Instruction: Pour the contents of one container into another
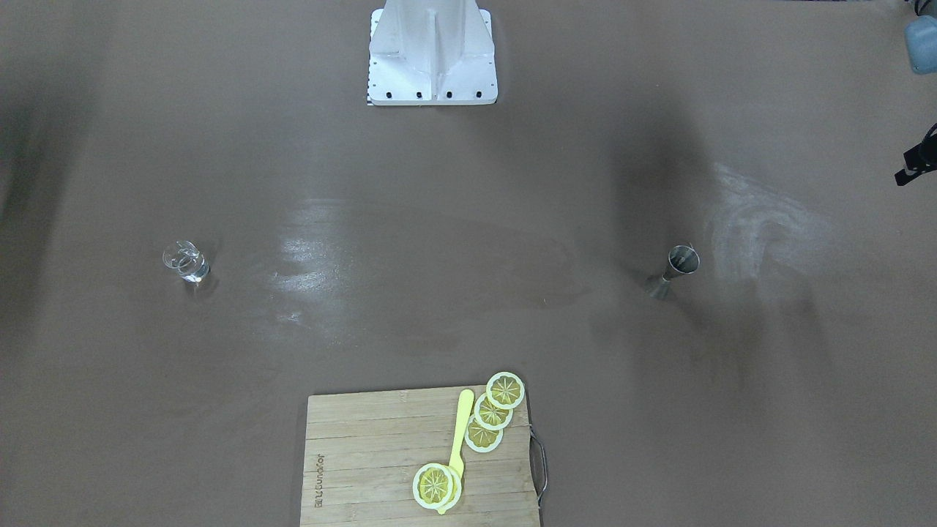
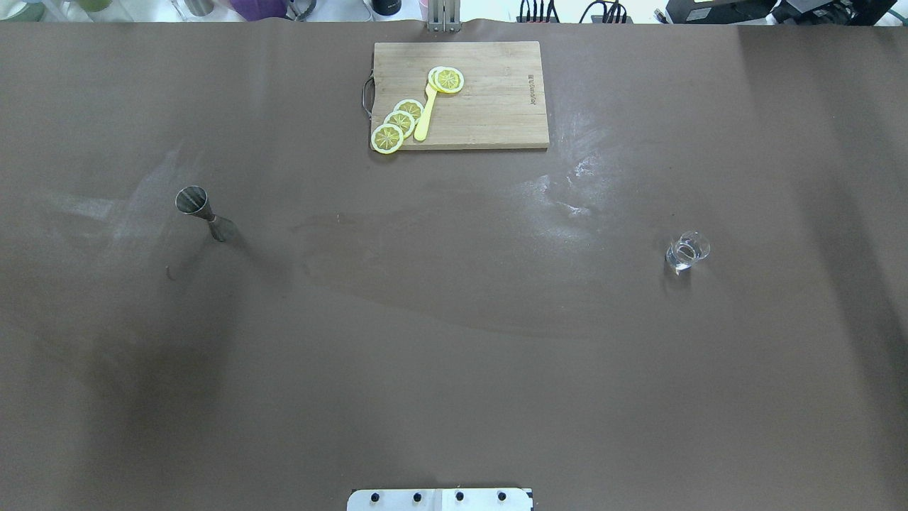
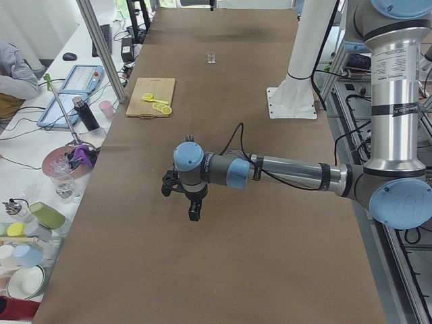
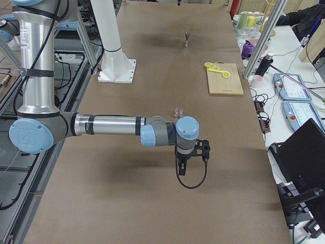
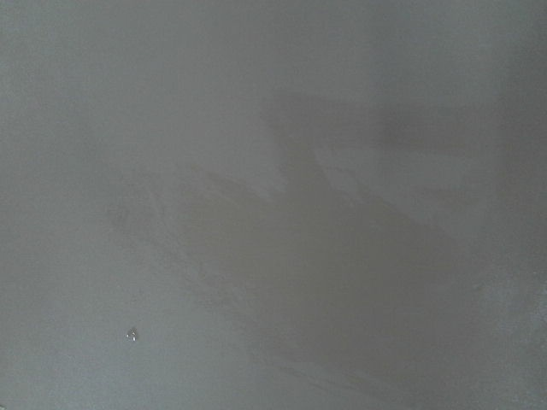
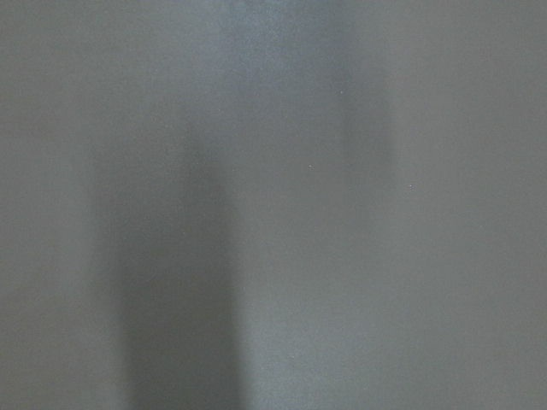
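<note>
Left gripper (image 3: 183, 196) and right gripper (image 4: 194, 150) show in the side views, hanging over the brown table (image 2: 454, 319). Finger state: cannot tell for either. Small clear glass holding a little liquid (image 2: 687, 250) stands near, beyond the right fingers, untouched. Steel double-cone jigger (image 2: 202, 213) is upright, touched by neither gripper's fingers.

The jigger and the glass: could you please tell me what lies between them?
Nothing: the overhead view shows bare table between jigger and glass; the cutting board sits beyond.
</note>
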Robot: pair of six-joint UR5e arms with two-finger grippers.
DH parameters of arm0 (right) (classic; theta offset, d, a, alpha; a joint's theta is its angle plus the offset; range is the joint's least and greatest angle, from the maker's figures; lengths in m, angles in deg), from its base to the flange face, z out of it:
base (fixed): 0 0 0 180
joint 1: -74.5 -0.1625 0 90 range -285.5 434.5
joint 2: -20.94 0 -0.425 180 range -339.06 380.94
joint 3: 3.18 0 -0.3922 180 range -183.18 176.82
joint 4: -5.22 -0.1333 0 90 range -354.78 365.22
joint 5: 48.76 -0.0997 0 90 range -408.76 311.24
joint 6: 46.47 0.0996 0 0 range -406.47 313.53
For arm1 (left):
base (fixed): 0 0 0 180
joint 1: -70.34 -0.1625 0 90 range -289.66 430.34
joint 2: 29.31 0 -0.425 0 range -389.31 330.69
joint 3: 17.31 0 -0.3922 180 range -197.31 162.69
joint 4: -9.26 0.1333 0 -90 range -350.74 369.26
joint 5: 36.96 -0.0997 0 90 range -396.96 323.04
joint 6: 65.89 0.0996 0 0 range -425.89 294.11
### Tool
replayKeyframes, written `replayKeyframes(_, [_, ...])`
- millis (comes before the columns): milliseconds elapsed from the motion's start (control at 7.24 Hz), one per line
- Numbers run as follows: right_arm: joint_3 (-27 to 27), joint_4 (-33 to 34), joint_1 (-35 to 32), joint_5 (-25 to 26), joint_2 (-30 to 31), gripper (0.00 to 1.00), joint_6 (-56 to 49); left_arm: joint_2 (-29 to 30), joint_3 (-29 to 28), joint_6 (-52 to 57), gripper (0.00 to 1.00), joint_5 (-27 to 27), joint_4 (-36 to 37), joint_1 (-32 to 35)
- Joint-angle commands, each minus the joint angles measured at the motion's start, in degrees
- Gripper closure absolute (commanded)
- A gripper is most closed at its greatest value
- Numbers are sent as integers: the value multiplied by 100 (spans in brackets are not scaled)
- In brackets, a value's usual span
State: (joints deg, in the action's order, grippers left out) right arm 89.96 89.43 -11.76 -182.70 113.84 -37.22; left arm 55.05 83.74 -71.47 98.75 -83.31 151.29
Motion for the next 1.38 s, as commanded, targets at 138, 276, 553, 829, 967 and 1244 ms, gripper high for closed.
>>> replayKeyframes(138, [-6, -1, 3, 17, -9, 0, 16, 19, 20, 21, 1, 0, -50, 0])
replayKeyframes(276, [-6, -1, 3, 17, -9, 0, 16, 28, 29, 21, 1, 0, -59, -8])
replayKeyframes(553, [-6, -1, 3, 17, -9, 0, 16, -33, 300, 30, 1, 9, -42, 9])
replayKeyframes(829, [-6, -1, 3, -1, -9, 0, 16, -112, 477, 30, 1, 18, 11, 79])
replayKeyframes(967, [-6, -1, 3, -10, -9, 0, 16, -234, 442, 30, 1, 26, 11, 88])
replayKeyframes(1244, [-15, -1, 3, 8, -9, 0, 16, -620, 521, 30, 1, 148, 20, 228])
